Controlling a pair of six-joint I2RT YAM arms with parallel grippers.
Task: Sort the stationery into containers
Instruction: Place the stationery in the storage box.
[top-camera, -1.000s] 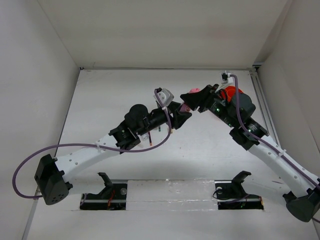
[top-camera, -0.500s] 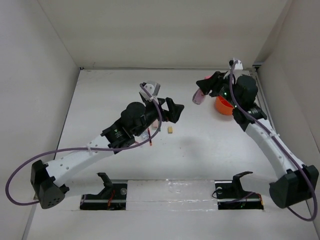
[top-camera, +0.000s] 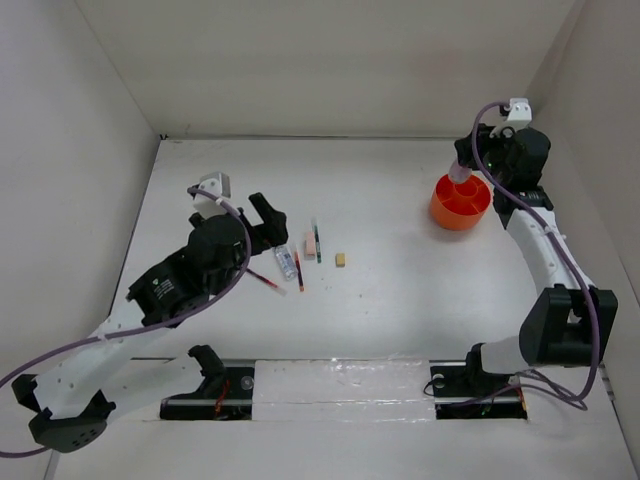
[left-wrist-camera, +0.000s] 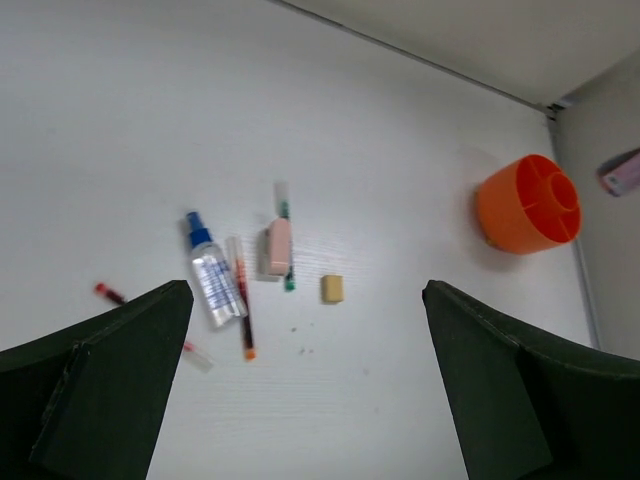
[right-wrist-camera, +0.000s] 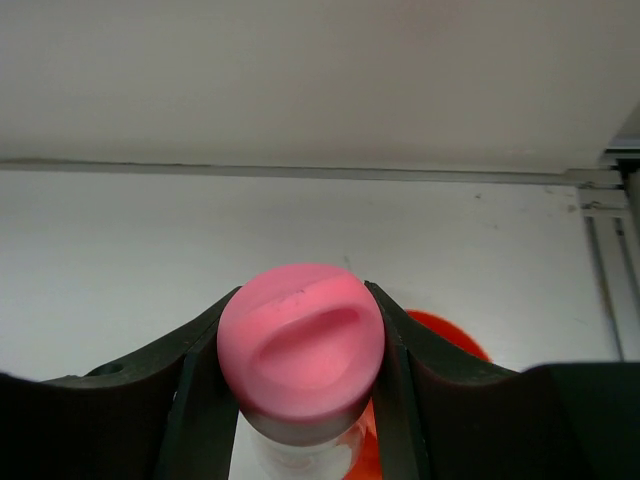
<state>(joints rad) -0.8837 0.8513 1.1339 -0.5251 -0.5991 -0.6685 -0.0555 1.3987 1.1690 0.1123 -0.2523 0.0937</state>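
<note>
Checking the top view first, I'm seeing my right gripper (top-camera: 461, 172) closed on the pink-capped cylinder (top-camera: 458, 177), hanging at the far side of the orange tub (top-camera: 441, 213). I cannot tell which compartment it is lining up with, so a release here is risking a hit on a divider or the rim, and the cylinder bouncing out or nudging the light tub. My left gripper (top-camera: 269, 224) is hovering with its jaws spread wide and nothing in them, just left of the loose pile. A careless descent is risking a sweep through the clear bottle (top-camera: 287, 262), which looks likely to roll. Moving to the left wrist view, the pink eraser (left-wrist-camera: 278, 246) is lying against the green pen (left-wrist-camera: 289, 283), so grabbing one is likely dragging the other. The red pens (left-wrist-camera: 241, 300) are lying flat on the table (left-wrist-camera: 400, 120), thin enough to slip out of a pinch, and the tan cube (left-wrist-camera: 332, 288) is sitting apart and looking easy to knock away. Going to the right wrist view, both fingers (right-wrist-camera: 398, 350) are pressing the sides of the rounded pink cap. That surface looks smooth, so I'm expecting possible slip or tilt. The cap is blocking my sight of the compartments, with only an orange sliver showing underneath.
</note>
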